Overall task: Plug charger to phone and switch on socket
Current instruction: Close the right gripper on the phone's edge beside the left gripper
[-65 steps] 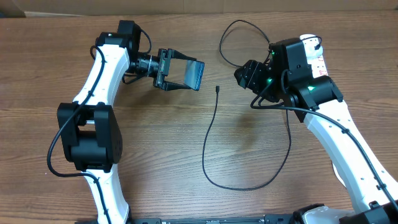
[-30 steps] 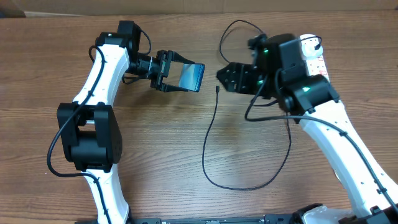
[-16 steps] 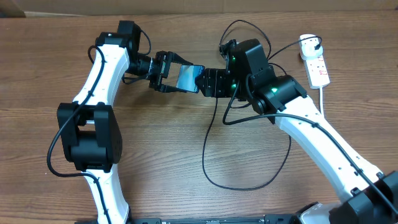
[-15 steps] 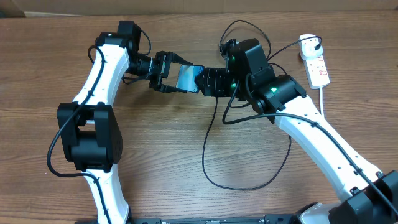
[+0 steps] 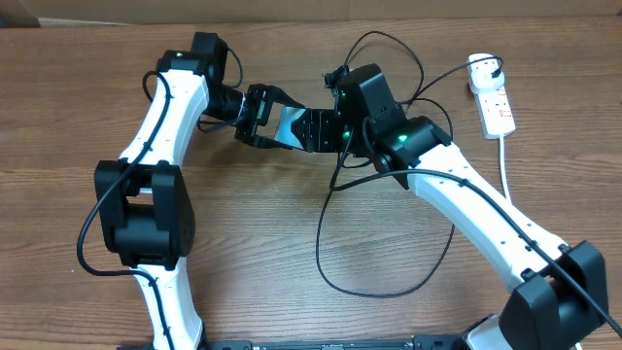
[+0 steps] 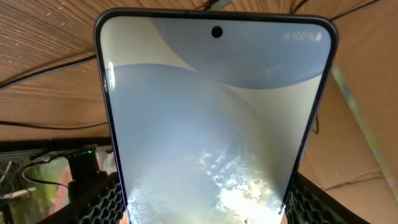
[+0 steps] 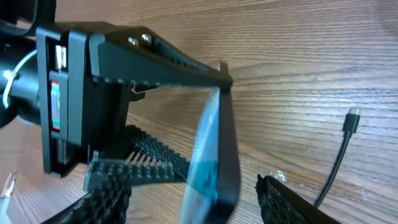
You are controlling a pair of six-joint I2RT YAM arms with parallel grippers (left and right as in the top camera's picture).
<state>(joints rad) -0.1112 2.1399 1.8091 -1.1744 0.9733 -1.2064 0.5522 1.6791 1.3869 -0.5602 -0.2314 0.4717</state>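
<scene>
My left gripper (image 5: 272,117) is shut on the phone (image 5: 288,123) and holds it above the table. In the left wrist view the phone (image 6: 214,118) fills the frame, its lower end between my fingers (image 6: 205,208). My right gripper (image 5: 311,129) is open, with a finger on each side of the phone's free end. In the right wrist view the phone (image 7: 214,149) is edge-on between my open fingers (image 7: 189,190), with gaps on both sides. The charger (image 5: 321,243) lies looped on the table, and its connector tip (image 7: 352,118) rests on the wood to the right. The socket (image 5: 496,102) lies at the far right.
The socket's thick white cord (image 5: 505,160) runs down the right side of the table. A loop of the black cable (image 5: 374,39) lies behind my right arm. A cardboard box edge (image 5: 19,12) is at the back left.
My right arm has swung left from near the socket to the phone, and its open fingers now sit on either side of the phone's free end. The left gripper still holds the phone.
</scene>
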